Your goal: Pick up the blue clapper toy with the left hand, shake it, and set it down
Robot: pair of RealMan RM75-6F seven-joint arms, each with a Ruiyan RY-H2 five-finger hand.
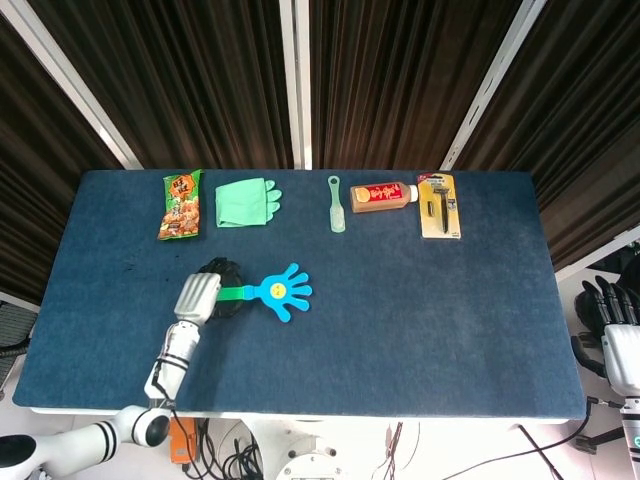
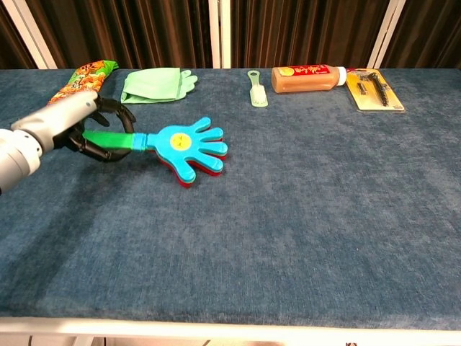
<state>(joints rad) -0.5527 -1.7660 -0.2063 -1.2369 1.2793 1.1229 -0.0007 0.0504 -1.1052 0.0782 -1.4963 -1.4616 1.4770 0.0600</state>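
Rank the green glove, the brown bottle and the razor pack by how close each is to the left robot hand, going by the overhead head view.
From the left robot hand:
1. Green glove, back row, nearest.
2. Brown bottle, lying farther right.
3. Razor pack, farthest right.
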